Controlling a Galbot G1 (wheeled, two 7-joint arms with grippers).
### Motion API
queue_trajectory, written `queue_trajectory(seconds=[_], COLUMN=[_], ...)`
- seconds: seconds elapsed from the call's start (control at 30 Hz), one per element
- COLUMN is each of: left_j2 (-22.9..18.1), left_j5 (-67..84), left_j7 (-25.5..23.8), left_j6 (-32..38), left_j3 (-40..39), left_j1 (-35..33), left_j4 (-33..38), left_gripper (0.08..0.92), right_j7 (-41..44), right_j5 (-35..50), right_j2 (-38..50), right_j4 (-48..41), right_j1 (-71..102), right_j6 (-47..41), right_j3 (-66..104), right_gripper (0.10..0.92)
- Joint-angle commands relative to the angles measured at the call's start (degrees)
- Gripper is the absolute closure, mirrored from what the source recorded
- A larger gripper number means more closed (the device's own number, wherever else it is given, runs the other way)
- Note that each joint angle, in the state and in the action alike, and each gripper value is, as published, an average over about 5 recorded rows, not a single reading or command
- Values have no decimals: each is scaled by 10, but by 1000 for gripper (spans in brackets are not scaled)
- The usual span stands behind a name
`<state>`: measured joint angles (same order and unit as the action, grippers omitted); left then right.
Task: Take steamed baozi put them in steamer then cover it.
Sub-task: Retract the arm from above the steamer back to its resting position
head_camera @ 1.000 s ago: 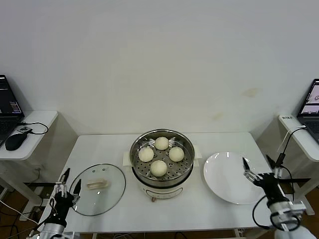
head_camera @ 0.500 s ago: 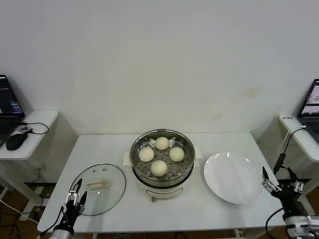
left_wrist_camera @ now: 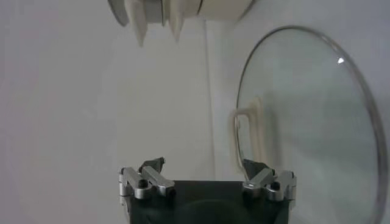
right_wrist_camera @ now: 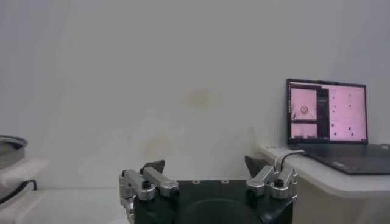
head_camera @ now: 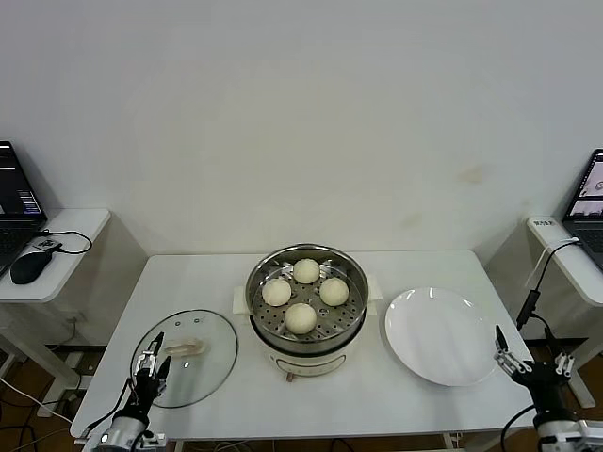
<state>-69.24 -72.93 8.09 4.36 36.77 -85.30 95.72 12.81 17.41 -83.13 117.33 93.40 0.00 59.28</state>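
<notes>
Four steamed baozi [head_camera: 304, 292] sit on the perforated tray inside the steamer [head_camera: 305, 312], at the middle of the white counter [head_camera: 377, 395]. The cover [head_camera: 185, 357] lies flat on the counter left of the steamer, handle up. The left gripper [head_camera: 148, 368] hangs at the cover's near edge, fingers spread and empty. The right gripper [head_camera: 529, 362] is off the counter's near right corner, beside the white plate [head_camera: 441, 335], fingers released

We see four cream-white steamed baozi [head_camera: 304, 292] on the shiny perforated steel of the steamer [head_camera: 306, 303]. Just ahead of our black left gripper [head_camera: 149, 363], the clear cover [head_camera: 185, 358] carries a cream handle.
</notes>
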Motion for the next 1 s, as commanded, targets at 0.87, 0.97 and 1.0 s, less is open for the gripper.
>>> queue_trajectory(seconds=[0.87, 0.97, 1.0], left_j2=[-17, -18, -18], left_j5=[11, 13, 13], left_j7=[-2, -1, -1], left_j6=[-4, -5, -5], left_j3=[-31, -31, -30], left_j1=[128, 129, 130], left_j4=[-110, -114, -115], left_gripper=[177, 177, 182], right_j7=[5, 6, 6], right_j5=[-16, -17, -17], right_j2=[-10, -10, -10], right_j4=[-17, -18, -19], right_j1=[5, 4, 4], right_j6=[3, 3, 3], right_j3=[-14, -16, -17], right_gripper=[203, 203, 203])
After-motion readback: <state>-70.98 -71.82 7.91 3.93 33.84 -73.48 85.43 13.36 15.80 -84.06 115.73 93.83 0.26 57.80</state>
